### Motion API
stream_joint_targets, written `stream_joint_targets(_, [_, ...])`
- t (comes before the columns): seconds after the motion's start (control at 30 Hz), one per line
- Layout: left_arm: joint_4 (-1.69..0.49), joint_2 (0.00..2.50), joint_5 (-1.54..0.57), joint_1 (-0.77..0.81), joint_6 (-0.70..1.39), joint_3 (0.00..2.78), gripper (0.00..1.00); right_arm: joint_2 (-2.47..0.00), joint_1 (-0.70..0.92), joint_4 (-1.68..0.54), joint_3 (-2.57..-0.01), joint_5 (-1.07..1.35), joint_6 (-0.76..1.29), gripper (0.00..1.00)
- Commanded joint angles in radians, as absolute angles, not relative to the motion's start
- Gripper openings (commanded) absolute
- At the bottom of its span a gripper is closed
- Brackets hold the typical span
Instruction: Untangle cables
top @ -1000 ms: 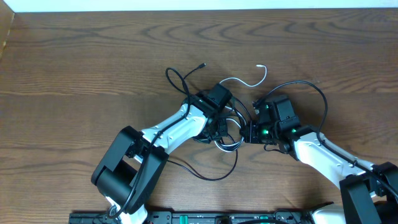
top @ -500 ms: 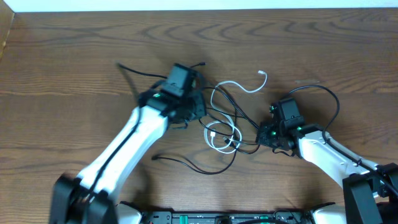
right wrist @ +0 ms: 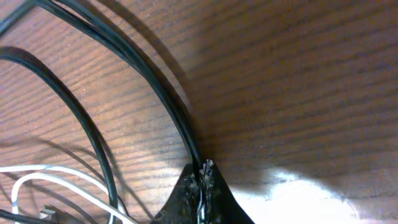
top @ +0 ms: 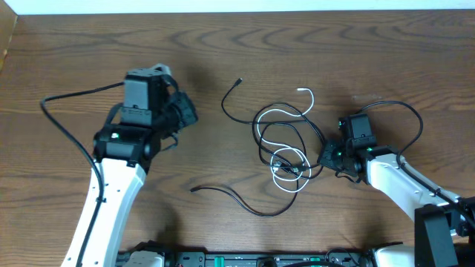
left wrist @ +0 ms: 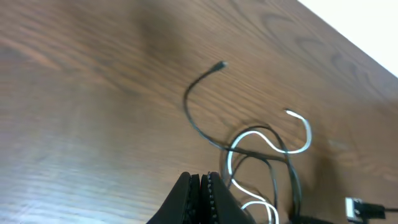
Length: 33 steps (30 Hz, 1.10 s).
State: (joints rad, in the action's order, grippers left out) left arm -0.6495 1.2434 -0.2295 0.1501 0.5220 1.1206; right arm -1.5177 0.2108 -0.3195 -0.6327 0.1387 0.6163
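Note:
The cables [top: 286,144] lie in a loose tangle at mid table: a white cable [top: 278,111] looped through black ones. One black cable ends in a plug [top: 239,80] at the back. Another black cable [top: 237,200] trails toward the front. My left gripper [top: 189,113] is shut, well left of the tangle and raised off the table. In the left wrist view the left gripper [left wrist: 200,177] has nothing between its jaws. My right gripper [top: 324,159] sits low at the tangle's right edge. In the right wrist view the right gripper [right wrist: 202,167] is shut on a black cable [right wrist: 155,84], with the white cable [right wrist: 56,180] close by.
My left arm's own black wire [top: 56,100] arcs out to the left, and the right arm's wire [top: 404,111] loops behind the right wrist. A pale strip [top: 223,6] marks the table's far edge. A rail [top: 260,259] runs along the front.
My left arm has swung away from the tangle to the left and lifted, jaws shut. The right gripper has shifted right with its black cable, and the loops have spread out.

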Motion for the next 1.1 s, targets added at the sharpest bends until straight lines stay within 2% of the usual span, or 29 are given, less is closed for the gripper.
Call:
stream_joint_targets(0.0, [-0.683,1.248,-0.218,0.141,0.505,1.124,0.07,-1.529,0.196,-0.267,-0.620,0.221,0.513,0.01])
stream_joint_targets(0.1, [-0.733,1.268,-0.221,0.150,0.505,1.123,0.08,-1.529,0.196,-0.159,-0.621,0.448,0.408,0.01])
stream_joint_targets(0.2, [-0.775,1.290,-0.222,0.163,0.506,1.123,0.08,-1.529,0.196,-0.076,-0.621,0.587,0.400,0.01])
stream_joint_targets(0.37, [-0.839,1.352,-0.221,0.200,0.505,1.123,0.08,-1.528,0.197,-0.057,-0.627,0.499,0.414,0.02])
stream_joint_targets(0.4, [-0.847,1.364,-0.222,0.208,0.505,1.123,0.08,-1.528,0.197,-0.063,-0.627,0.484,0.414,0.08])
stream_joint_targets(0.47, [-0.862,1.391,-0.225,0.227,0.505,1.123,0.08,-1.528,0.198,-0.076,-0.627,0.478,0.410,0.15])
stream_joint_targets(0.53, [-0.868,1.420,-0.234,0.249,0.505,1.123,0.08,-1.528,0.203,-0.093,-0.627,0.482,0.395,0.18])
stream_joint_targets(0.6, [-0.871,1.471,-0.237,0.290,0.505,1.123,0.22,-1.528,0.223,-0.121,-0.627,0.480,0.359,0.16])
stream_joint_targets(0.63, [-0.870,1.488,-0.237,0.303,0.505,1.123,0.25,-1.528,0.233,-0.130,-0.627,0.473,0.354,0.17])
stream_joint_targets(0.73, [-0.860,1.543,-0.237,0.344,0.506,1.123,0.36,-1.528,0.254,-0.135,-0.627,0.440,0.354,0.34])
stream_joint_targets(0.8, [-0.842,1.579,-0.244,0.366,0.505,1.123,0.40,-1.528,0.265,-0.135,-0.627,0.410,0.354,0.40])
stream_joint_targets(1.07, [-0.728,1.699,-0.243,0.415,0.505,1.123,0.48,-1.528,0.271,-0.188,-0.627,0.312,0.361,0.44])
